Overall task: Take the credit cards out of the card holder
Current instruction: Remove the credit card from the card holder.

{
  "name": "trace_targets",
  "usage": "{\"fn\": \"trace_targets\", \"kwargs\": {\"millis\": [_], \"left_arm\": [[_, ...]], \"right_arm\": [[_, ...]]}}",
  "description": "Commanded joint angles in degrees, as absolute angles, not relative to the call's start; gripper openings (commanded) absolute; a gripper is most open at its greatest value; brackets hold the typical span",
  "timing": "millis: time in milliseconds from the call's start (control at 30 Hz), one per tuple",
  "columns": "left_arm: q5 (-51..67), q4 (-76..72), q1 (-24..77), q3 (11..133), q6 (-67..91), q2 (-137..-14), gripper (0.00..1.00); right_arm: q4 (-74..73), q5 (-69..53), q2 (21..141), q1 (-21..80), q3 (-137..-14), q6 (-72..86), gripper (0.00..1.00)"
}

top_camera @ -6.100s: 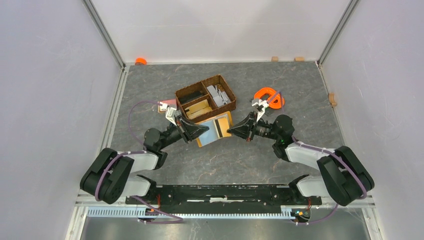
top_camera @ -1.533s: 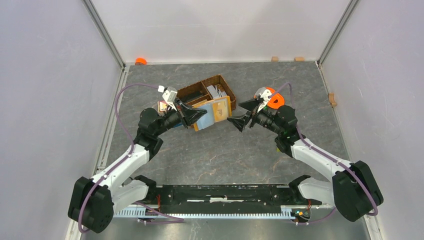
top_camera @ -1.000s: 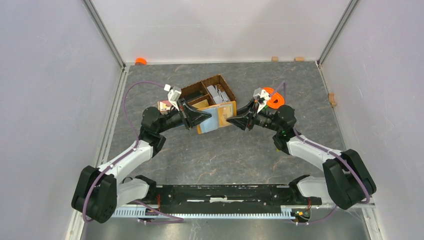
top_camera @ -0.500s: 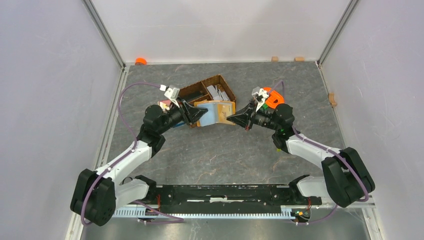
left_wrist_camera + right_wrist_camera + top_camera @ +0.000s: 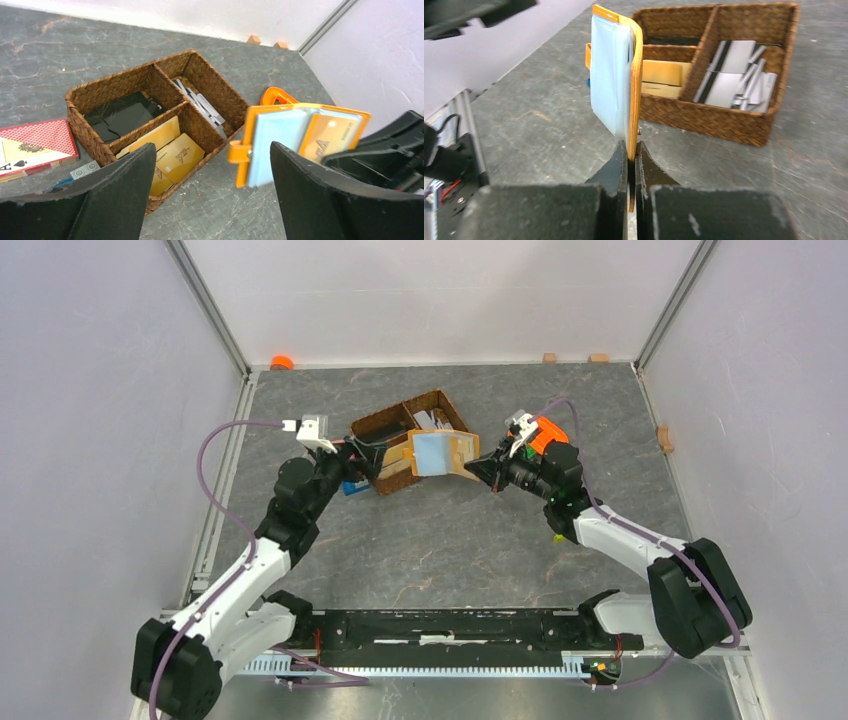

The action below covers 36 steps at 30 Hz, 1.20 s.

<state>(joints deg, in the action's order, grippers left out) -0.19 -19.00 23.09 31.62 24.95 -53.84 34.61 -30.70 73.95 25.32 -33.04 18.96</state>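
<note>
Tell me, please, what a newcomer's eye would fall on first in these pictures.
The mustard-orange card holder stands out, held off the table near the middle by the right gripper, jaws shut on its edge. Just behind it sits a wicker basket of sorted cards, and the left gripper gapes open at its left.

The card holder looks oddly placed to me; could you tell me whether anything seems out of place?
Yes: the card holder is upright on edge beside the wicker basket, pinched at one edge by the right gripper alone, half open. The left gripper is open, clear of it. Nothing looks spilled or damaged.
</note>
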Motion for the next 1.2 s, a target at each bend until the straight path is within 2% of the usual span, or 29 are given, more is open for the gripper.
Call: {"fn": "trace_targets", "kwargs": {"millis": [0,67,167,433,633,733,1000,1167], "left_arm": [[5.30,-22.41,23.03,29.73,25.58,-50.07,0.83],[12.93,-27.07,23.25,28.95,27.13,-49.98,0.66],[23.40,-34.33,24.31,28.81,29.54,-52.45,0.51],[38.34,-51.72,25.66,32.74,38.81,-69.28,0.37],[42.89,-64.21,25.84,36.70,46.72,-82.46,0.26],[42.34,-63.52,25.87,37.89,45.77,-84.53,0.25],[36.87,-51.51,25.84,37.72,36.42,-80.17,0.38],[37.18,-48.55,25.85,38.53,35.02,-80.06,0.39]], "right_arm": [[31.85,-22.03,71.46,25.03,-35.62,15.50,0.00],[31.72,-21.81,71.20,25.04,-35.47,15.41,0.00],[33.49,-24.15,70.88,25.05,-34.66,16.20,0.00],[40.78,-33.95,71.89,25.04,-33.31,20.76,0.00],[41.95,-35.85,72.14,25.00,-33.05,21.68,0.00],[43.94,-38.48,72.84,25.04,-32.96,23.60,0.00],[46.34,-42.41,73.88,25.07,-33.22,26.67,0.00],[47.92,-45.94,74.69,25.21,-33.62,28.49,0.00]]}}
